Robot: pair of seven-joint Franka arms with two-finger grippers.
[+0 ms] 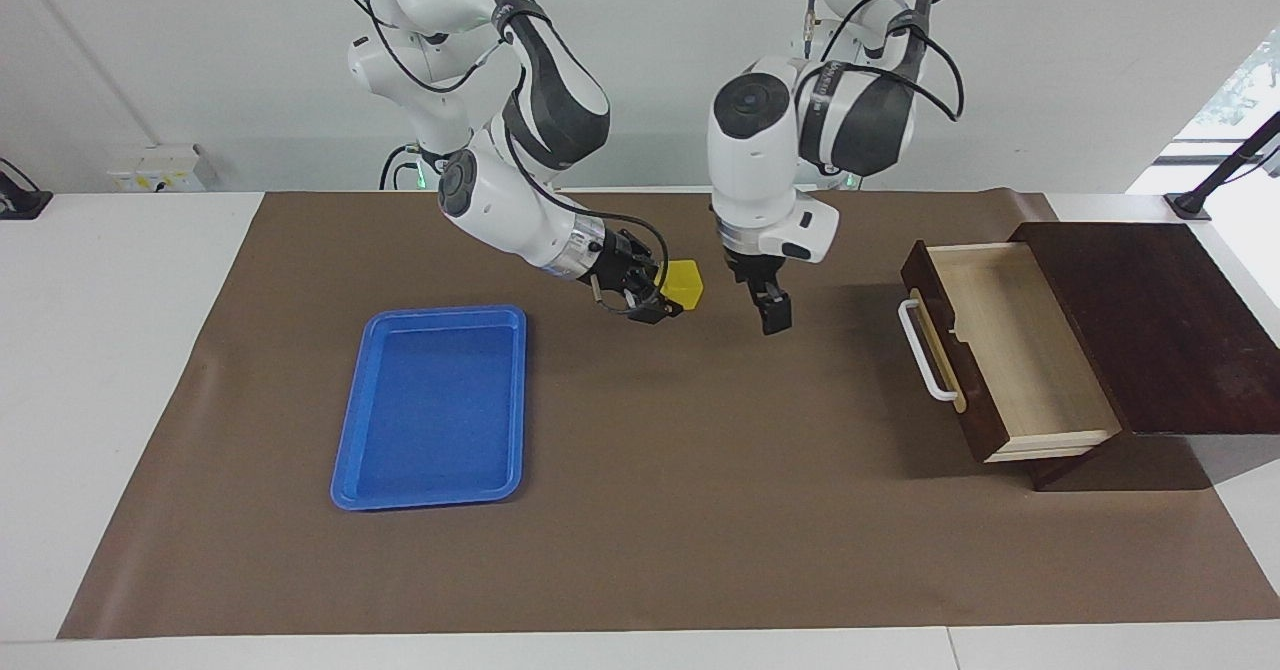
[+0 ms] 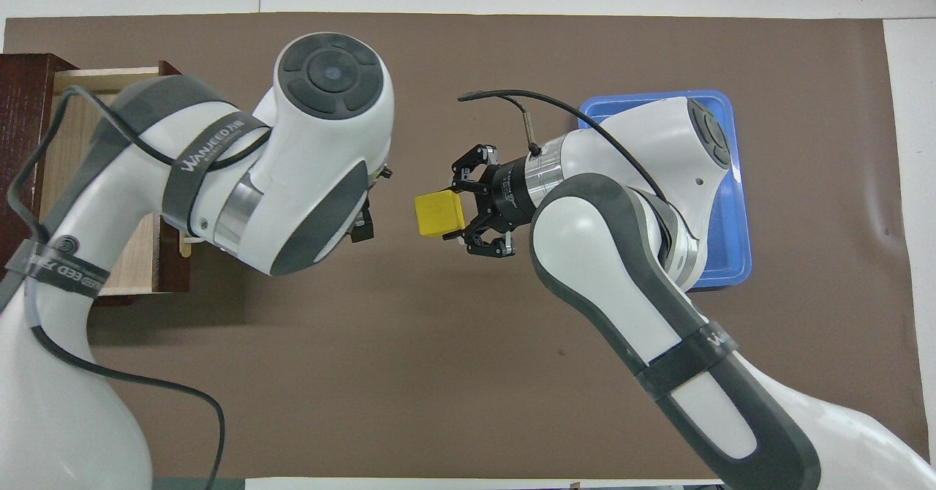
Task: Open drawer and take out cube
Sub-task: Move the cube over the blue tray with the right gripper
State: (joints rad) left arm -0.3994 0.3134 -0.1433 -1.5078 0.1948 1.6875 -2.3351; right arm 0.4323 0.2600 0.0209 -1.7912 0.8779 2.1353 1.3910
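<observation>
The blue tray (image 1: 430, 408) lies empty on the counter (image 1: 640, 510); the cube (image 1: 686, 283), already out of the open drawer (image 1: 1010, 350), is pinched in the right tool (image 1: 655, 300) above mid-counter, the left tool (image 1: 775, 312), spread open, hangs beside it; set-down is judged next.

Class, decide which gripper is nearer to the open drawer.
Left. The left gripper hangs over the mat beside the open drawer; the right gripper, holding the cube, is over the mat toward the blue tray.
</observation>
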